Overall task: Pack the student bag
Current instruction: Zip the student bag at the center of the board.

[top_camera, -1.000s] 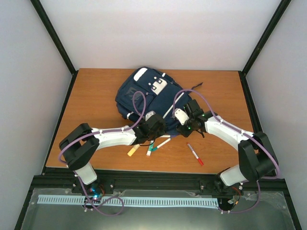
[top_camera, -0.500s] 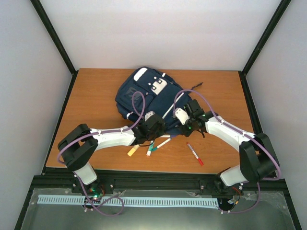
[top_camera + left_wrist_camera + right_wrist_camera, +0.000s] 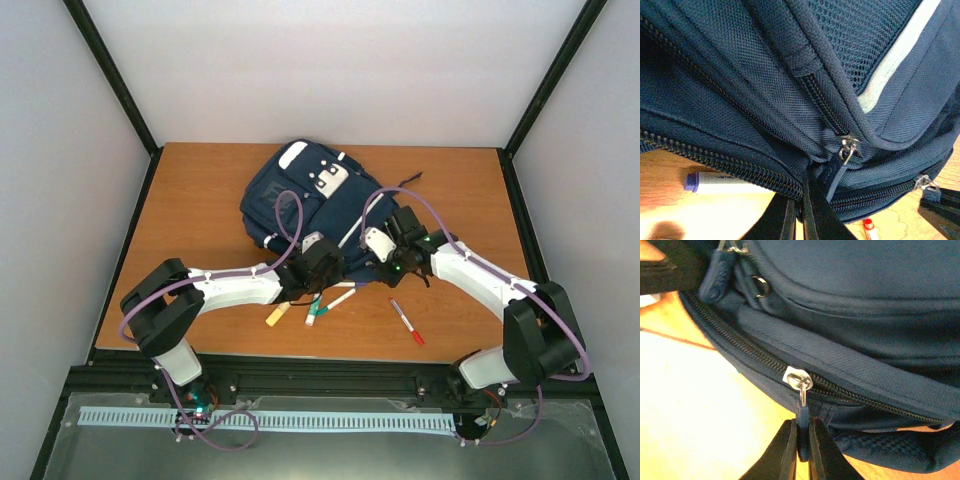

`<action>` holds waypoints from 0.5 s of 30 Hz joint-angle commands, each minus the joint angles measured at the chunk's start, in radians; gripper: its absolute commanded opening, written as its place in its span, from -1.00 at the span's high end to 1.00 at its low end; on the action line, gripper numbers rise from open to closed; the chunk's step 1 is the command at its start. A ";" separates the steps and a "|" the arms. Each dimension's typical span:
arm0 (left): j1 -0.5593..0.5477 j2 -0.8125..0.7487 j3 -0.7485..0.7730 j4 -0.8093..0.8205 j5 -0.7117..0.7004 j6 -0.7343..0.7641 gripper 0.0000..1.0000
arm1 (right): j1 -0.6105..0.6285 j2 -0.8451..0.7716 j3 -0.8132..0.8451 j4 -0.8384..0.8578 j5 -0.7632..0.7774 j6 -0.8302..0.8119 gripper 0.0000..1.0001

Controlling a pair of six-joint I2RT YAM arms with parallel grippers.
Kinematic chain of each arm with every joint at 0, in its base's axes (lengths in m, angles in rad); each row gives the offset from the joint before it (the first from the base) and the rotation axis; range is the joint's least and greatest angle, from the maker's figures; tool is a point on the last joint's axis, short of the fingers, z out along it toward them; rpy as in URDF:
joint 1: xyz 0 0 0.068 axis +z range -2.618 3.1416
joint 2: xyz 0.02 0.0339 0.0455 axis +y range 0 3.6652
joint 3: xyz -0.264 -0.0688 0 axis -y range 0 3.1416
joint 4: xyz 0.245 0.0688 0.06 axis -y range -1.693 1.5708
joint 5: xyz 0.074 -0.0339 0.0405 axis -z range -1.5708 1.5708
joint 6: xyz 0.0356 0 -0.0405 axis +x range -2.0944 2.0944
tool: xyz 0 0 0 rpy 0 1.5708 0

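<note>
The student bag (image 3: pixel 300 190), navy with a white patch, lies at the back middle of the table. My left gripper (image 3: pixel 318 264) is at its near edge. In the left wrist view its jaws (image 3: pixel 802 212) are shut, pinching the bag's fabric beside a zipper (image 3: pixel 740 167). A second zipper pull (image 3: pixel 837 172) hangs just right of the fingers. My right gripper (image 3: pixel 386 262) is at the bag's near right edge. In the right wrist view it (image 3: pixel 802 440) is shut on the dark pull tab (image 3: pixel 802 420) hanging from a silver zipper slider (image 3: pixel 798 377).
Loose pens lie on the wood in front of the bag: an orange-capped marker (image 3: pixel 278 313), a green-capped one (image 3: pixel 315 312), a white pen (image 3: pixel 340 298) and a red pen (image 3: pixel 406 322). A blue-capped marker (image 3: pixel 715 182) lies under the bag's edge.
My right gripper's jaws have closed onto the zipper pull tab. Both arms and the bag have stayed almost where they were.
</note>
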 commanded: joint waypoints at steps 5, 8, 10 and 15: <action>0.001 -0.024 0.019 0.002 -0.057 0.043 0.98 | -0.006 0.010 0.103 -0.162 0.005 -0.066 0.94; 0.002 -0.039 0.005 -0.005 -0.076 0.042 0.98 | -0.051 0.032 0.140 -0.209 0.012 -0.099 0.94; 0.001 -0.047 -0.006 -0.012 -0.087 0.042 0.98 | -0.085 0.046 0.156 -0.219 0.031 -0.132 0.94; 0.001 -0.059 -0.036 -0.014 -0.098 0.036 0.99 | -0.193 0.109 0.208 -0.235 0.059 -0.200 0.95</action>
